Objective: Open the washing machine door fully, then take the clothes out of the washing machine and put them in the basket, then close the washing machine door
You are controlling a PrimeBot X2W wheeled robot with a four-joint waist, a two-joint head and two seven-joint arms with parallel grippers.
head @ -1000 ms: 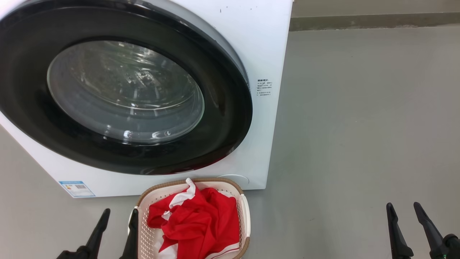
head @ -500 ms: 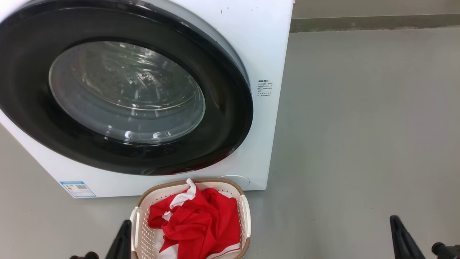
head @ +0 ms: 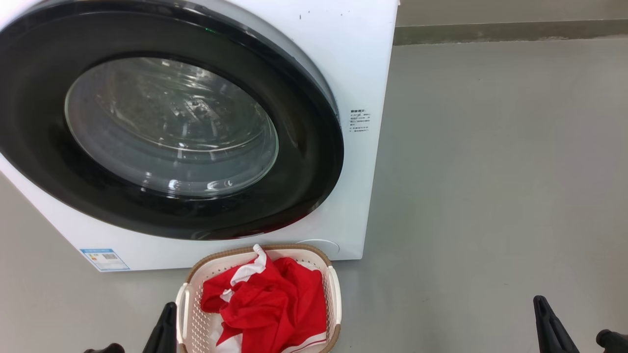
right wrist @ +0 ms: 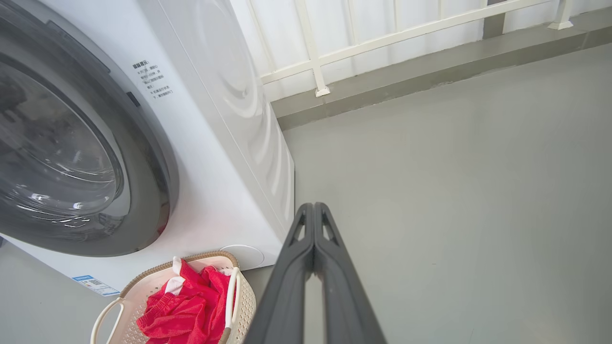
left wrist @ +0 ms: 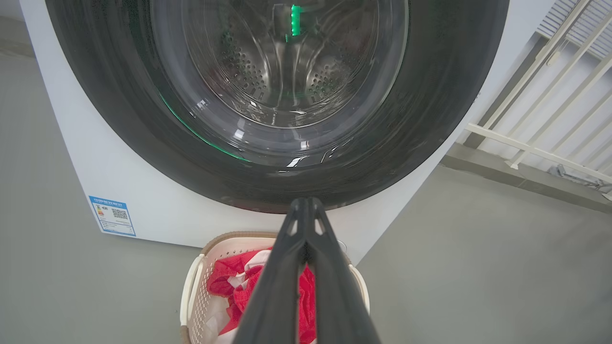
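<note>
The washing machine door (head: 169, 127) is sitting shut in the washing machine (head: 358, 73), facing out across the upper left of the frame. At bottom centre, the basket (head: 189, 289) is lying just below it with its long axis running across the frame, holding the clothes (head: 274, 304). The left pincer (head: 167, 326) and right pincer (head: 547, 326) are hanging closed and empty. Bare floor (head: 490, 196) is lying wide at right.

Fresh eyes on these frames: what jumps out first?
The big black-rimmed door, shut on the white washer, takes up the upper left of the head view. Next come the bright red and white clothes heaped in the cream basket on the grey floor just below the door. The left claw and right claw are shut and empty, the left beside the basket, the right over bare floor.
</note>
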